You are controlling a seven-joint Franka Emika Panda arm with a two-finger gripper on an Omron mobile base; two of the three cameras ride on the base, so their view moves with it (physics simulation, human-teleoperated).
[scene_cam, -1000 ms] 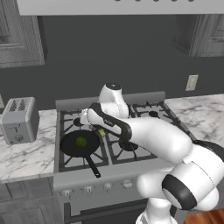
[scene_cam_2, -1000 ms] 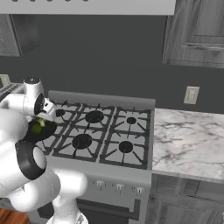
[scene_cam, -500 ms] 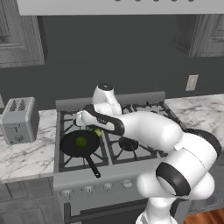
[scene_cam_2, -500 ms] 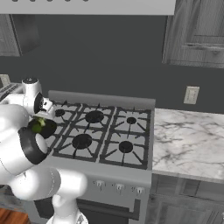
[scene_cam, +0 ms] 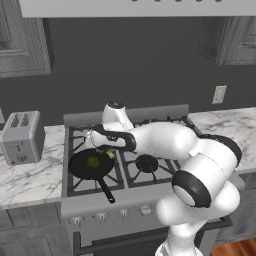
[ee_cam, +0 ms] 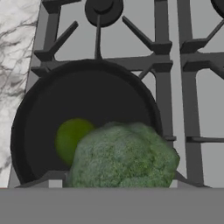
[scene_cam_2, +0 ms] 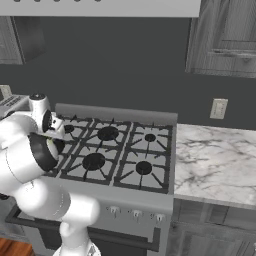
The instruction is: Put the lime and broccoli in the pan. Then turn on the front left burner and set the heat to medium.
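The gripper (scene_cam: 102, 149) is closed around the broccoli (ee_cam: 124, 156), holding it above the pan's (ee_cam: 43, 114) right rim so it can drop inside; the lime (ee_cam: 72, 137) already lies in the pan, just below and beside the floret

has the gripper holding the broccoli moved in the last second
Yes. In the left base view the gripper, shut on the broccoli, has drifted slightly left over the pan, toward the lime.
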